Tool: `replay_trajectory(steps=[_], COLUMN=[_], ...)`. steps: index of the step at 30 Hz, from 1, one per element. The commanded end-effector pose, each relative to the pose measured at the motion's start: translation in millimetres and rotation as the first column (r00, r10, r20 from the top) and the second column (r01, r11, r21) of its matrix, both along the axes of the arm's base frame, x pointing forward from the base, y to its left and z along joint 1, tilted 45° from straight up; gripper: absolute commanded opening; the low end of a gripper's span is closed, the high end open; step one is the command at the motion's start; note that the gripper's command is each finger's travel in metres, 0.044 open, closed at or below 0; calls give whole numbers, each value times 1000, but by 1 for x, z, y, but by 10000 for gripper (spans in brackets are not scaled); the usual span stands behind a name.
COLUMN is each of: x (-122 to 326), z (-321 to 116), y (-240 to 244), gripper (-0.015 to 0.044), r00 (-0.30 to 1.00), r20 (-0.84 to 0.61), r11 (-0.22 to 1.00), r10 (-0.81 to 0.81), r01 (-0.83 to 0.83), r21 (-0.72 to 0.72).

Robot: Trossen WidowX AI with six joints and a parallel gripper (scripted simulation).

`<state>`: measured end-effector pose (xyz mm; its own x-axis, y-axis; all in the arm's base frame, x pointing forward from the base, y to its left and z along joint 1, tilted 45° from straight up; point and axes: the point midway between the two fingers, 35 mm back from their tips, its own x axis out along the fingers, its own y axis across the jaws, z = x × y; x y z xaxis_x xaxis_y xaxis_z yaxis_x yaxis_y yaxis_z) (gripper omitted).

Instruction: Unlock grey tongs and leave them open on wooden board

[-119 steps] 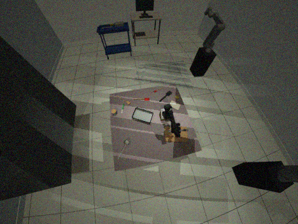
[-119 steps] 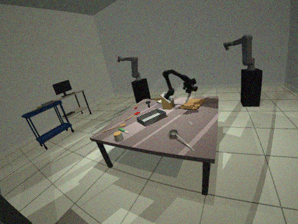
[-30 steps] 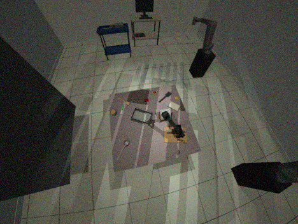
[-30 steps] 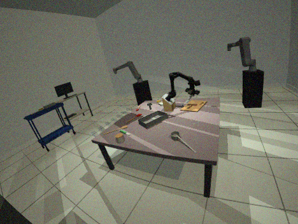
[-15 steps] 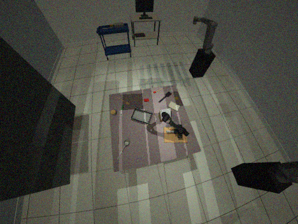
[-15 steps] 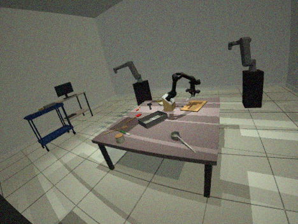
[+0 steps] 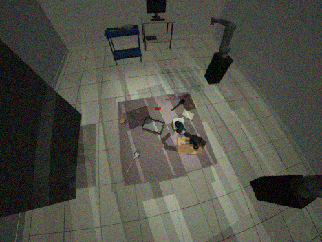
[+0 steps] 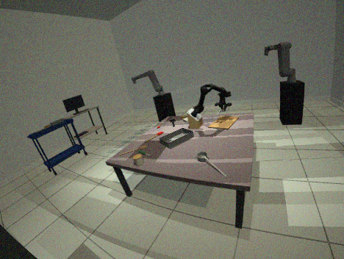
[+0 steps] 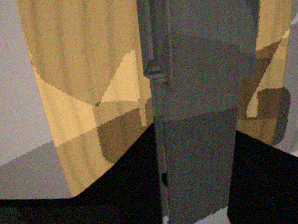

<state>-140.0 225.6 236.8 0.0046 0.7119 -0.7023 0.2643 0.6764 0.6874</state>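
My gripper (image 7: 197, 144) (image 8: 223, 107) (image 9: 181, 129) is shut on the grey tongs (image 9: 200, 90), whose broad grey metal runs between the black fingers in the wrist view. The gripper hangs above the wooden board (image 7: 182, 151) (image 8: 217, 126) (image 9: 75, 45) and points down. The tongs are small and dim in the top and exterior views. Their tips, and whether the lock is engaged, cannot be made out. The dark roasting tin (image 7: 152, 130) (image 8: 181, 140) stands near the middle of the table, with no tongs across it.
A wooden block (image 8: 195, 123) stands beside the arm's base, between the tin and the board. A ladle (image 7: 137, 155) (image 8: 202, 157) lies nearer the front of the table in the exterior view. A round jar (image 7: 122, 121) (image 8: 137, 160) and a red-headed utensil (image 7: 157, 108) (image 8: 160, 133) are to the left of the tin in the exterior view.
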Motion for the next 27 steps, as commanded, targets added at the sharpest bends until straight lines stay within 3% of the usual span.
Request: replay_trajectory(steps=[1, 27], x=[0, -3], z=[1, -27], y=[1, 30], gripper=[-150, -150], r00=[1000, 1000], r20=[1, 1], r11=[1000, 1000], r10=[-7, -7], r01=[7, 7], r21=[5, 3])
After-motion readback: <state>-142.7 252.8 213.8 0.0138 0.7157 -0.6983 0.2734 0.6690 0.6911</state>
